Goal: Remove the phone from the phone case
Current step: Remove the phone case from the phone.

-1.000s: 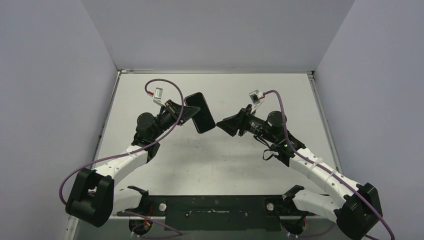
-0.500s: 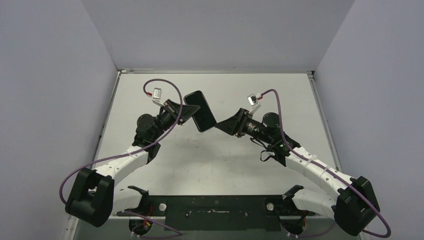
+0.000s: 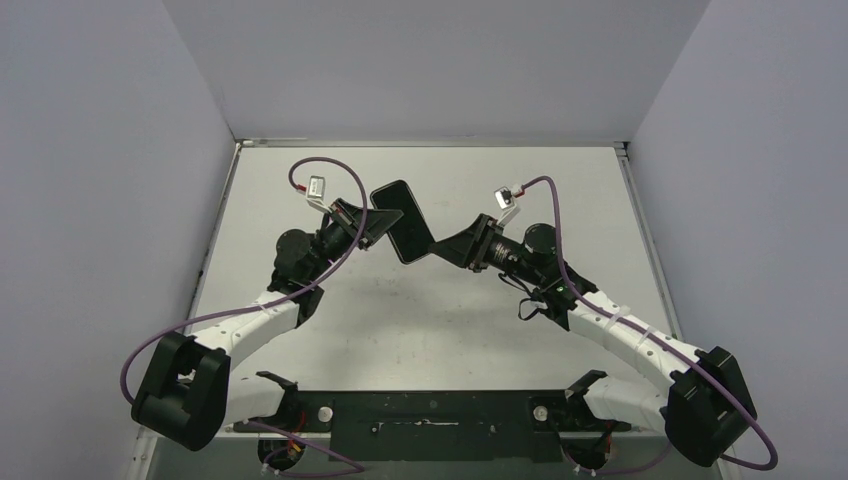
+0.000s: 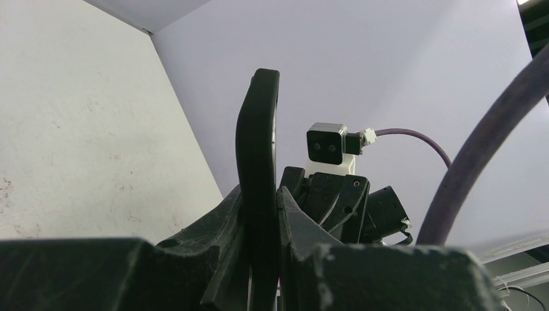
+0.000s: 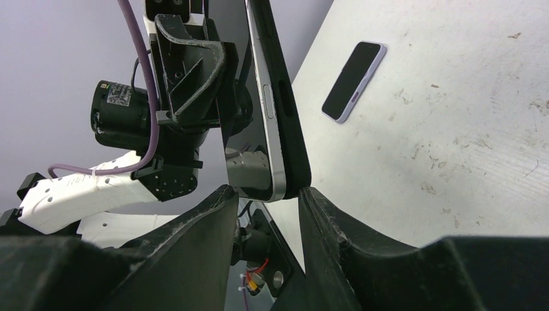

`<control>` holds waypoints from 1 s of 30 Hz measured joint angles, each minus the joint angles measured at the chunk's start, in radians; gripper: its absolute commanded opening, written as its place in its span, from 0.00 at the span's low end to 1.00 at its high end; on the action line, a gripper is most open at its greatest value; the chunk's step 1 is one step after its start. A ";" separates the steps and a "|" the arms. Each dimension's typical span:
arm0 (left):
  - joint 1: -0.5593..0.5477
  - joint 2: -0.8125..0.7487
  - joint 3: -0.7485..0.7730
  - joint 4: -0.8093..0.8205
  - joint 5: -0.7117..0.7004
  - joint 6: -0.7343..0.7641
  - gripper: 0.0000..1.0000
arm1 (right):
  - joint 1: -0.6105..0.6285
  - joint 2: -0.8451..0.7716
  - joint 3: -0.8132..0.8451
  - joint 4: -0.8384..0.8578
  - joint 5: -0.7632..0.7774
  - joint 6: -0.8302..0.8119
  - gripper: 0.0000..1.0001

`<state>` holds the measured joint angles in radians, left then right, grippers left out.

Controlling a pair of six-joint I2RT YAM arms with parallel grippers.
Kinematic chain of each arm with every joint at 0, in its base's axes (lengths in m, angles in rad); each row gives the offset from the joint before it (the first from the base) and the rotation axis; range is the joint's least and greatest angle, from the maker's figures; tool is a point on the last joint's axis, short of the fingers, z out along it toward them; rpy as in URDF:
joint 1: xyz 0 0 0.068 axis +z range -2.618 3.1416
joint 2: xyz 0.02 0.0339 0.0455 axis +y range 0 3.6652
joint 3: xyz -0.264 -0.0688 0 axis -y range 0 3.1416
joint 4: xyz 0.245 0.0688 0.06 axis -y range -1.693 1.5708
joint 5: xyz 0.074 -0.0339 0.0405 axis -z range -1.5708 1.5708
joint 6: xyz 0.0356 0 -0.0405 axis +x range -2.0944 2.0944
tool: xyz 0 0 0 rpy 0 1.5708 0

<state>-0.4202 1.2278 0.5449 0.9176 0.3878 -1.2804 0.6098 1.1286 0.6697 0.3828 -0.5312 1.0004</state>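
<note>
My left gripper [image 3: 378, 224] is shut on a phone in a black case [image 3: 402, 220] and holds it tilted above the table. In the left wrist view the cased phone [image 4: 257, 123] stands edge-on between my left gripper [image 4: 260, 197] jaws. My right gripper [image 3: 447, 247] is open at the phone's lower right corner. In the right wrist view the silver-edged phone [image 5: 267, 103] and its black case [image 5: 292, 129] hang with the bottom corner just between my right gripper's [image 5: 267, 194] open fingertips. I cannot tell whether they touch it.
A second phone with a lavender edge [image 5: 354, 80] lies flat, screen up, on the white table [image 5: 466, 116] beyond the held phone; it is hidden in the top view. Grey walls close the table at the back and both sides.
My right gripper has partly closed at the held phone's lower corner. The left gripper and the phone have barely moved.
</note>
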 measured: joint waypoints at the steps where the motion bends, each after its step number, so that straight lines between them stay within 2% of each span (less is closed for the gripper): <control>1: -0.002 0.000 0.000 0.003 -0.003 0.000 0.00 | 0.000 0.000 0.000 0.003 0.000 0.003 0.39; 30: -0.018 -0.016 0.000 -0.040 -0.039 0.084 0.00 | 0.000 -0.001 0.000 -0.006 0.002 0.006 0.43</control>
<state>-0.4381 1.2114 0.5446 0.8772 0.3492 -1.1961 0.6102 1.1275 0.6697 0.3763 -0.5293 1.0069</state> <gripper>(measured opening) 0.154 0.428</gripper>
